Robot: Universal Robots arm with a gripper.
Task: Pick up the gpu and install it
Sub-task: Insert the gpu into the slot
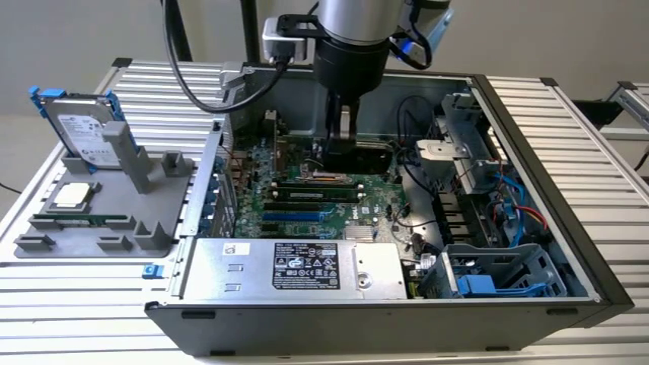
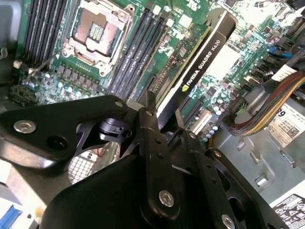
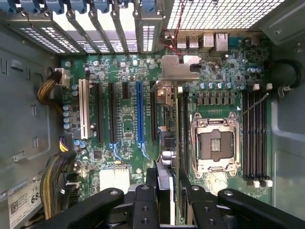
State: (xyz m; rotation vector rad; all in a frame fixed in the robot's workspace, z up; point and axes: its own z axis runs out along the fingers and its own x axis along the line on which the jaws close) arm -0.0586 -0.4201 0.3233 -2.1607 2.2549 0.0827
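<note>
I work in a robotics lab: an open computer case (image 1: 406, 304) lies on a slatted aluminium bench (image 1: 568, 137), beside a grey parts holder (image 1: 102, 220).

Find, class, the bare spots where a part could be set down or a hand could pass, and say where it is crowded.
Free: the ribbed tabletop in front of the grey fixture, and the strip beside the computer case on the exterior view's right. Crowded: inside the case, where the gripper holds the gpu over the motherboard, beside cables.
</note>
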